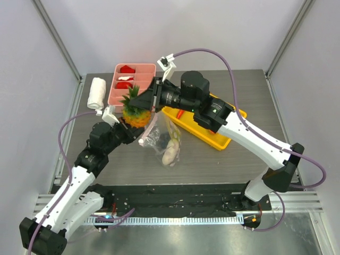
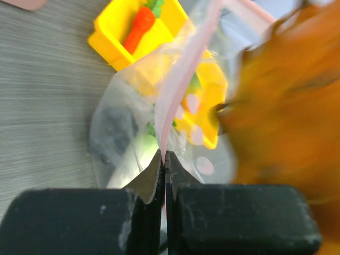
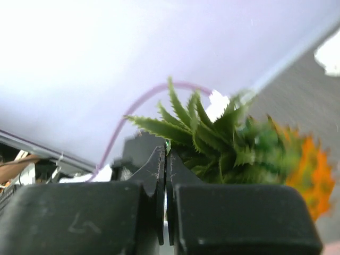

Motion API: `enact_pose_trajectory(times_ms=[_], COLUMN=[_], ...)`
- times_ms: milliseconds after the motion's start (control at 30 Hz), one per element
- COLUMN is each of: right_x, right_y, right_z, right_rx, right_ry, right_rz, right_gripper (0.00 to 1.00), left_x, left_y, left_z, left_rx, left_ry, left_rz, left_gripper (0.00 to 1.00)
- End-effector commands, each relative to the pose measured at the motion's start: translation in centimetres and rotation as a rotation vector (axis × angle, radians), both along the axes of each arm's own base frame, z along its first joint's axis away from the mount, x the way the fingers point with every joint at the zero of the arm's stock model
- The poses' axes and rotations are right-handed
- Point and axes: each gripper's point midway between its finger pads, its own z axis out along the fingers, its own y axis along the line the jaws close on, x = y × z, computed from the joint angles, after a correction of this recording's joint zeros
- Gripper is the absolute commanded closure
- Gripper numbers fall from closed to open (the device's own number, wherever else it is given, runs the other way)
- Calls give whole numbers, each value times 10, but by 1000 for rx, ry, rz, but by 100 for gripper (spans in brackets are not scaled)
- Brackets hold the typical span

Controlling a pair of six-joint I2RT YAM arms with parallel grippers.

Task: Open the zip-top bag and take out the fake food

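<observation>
- The zip-top bag (image 1: 159,137) hangs open just below the left gripper (image 2: 164,157). A white radish (image 1: 170,154) and a dark piece show through the plastic; the rest of what is inside is too blurred to name.
- A yellow tray (image 1: 223,139) lies beyond the bag, on the far side from the left fingers, with one carrot (image 2: 139,25) in it.
- A pink divided tray (image 1: 137,65) sits past the right gripper (image 3: 165,152) and holds several red and white pieces.
- Count: one bag, one pineapple (image 1: 134,114), one carrot, two trays, one rolled white towel (image 1: 96,93).
- Left fingers (image 2: 149,180) are pressed together with no gap to speak of, pinching the bag's pale pink zip strip (image 2: 175,90) at one end.
- Right fingers (image 3: 154,175) are closed as tightly, clamped on the pineapple's green leaves.
- The pineapple's orange body hangs outside the bag, just beside the left fingertips and close to the bag's mouth.
</observation>
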Motion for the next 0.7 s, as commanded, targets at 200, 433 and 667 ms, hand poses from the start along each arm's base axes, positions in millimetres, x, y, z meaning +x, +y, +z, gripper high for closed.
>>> enact_pose_trajectory(times_ms=[200,433,667], right_x=[84,159,203], right_y=[-61,-175,-231], right_z=[70,-40,-154], right_rx=[17,-171,-244], right_ry=[-203,-24,154], right_rz=[-407,-626,-666], right_gripper=[99,99,99], left_x=[-7,-6,7], left_y=[21,38,27], left_z=[34,56,64], left_rx=[67,211,226], left_ry=[-80,-117,-132], left_rz=[64,92,47], left_gripper=[100,100,100])
